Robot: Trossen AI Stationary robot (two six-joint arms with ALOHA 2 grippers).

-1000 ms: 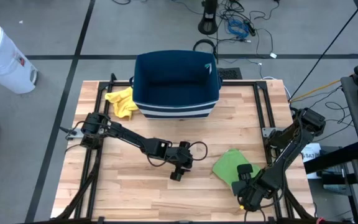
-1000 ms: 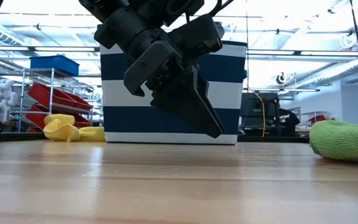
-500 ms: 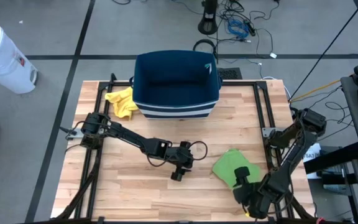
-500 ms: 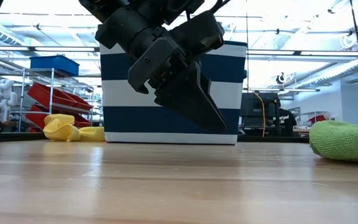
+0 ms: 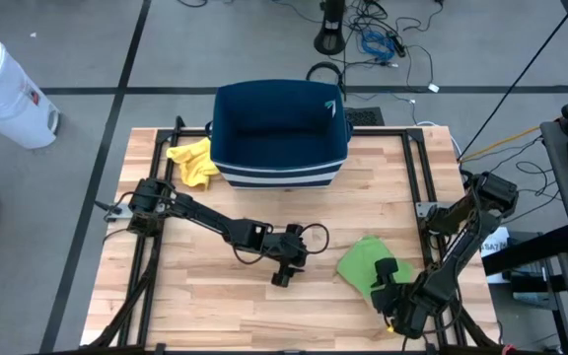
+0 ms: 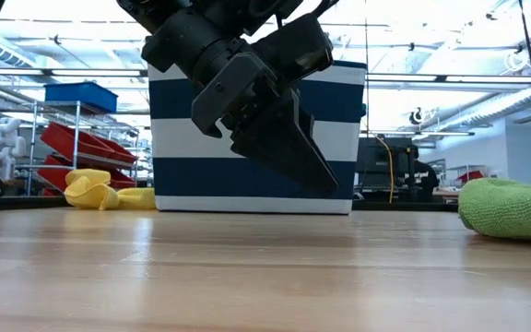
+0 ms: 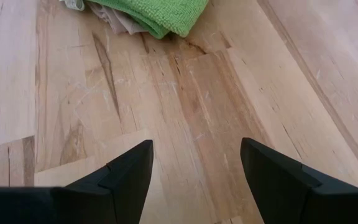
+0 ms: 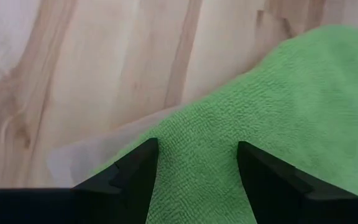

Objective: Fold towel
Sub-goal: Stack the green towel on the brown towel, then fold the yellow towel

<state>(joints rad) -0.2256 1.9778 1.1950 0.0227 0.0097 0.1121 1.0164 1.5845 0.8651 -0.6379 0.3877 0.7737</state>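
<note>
The green towel [image 5: 361, 260] lies in a bunched heap on the wooden table's right half; it also shows in the low view [image 6: 513, 208] and the left wrist view [image 7: 157, 12]. A pale layer [image 8: 86, 155] peeks out under its edge. My right gripper [image 5: 384, 273] stands open over the towel's near edge, pointing steeply down, its fingers [image 8: 135, 168] to either side of green cloth [image 8: 272, 106]. My left gripper [image 5: 299, 258] hangs open above bare wood at the table's middle, left of the towel and clear of the table [image 6: 312, 175].
A dark blue bin with white stripes [image 5: 279, 133] stands at the table's far middle. A crumpled yellow cloth [image 5: 193, 163] lies to its left. Black frame rails [image 5: 427, 187] run along the table's sides. Bare wood [image 5: 215, 306] lies at the near left.
My right gripper has sunk toward the green towel and tipped to point more steeply down, turning at the wrist, and it has stayed open. The towel has not moved.
</note>
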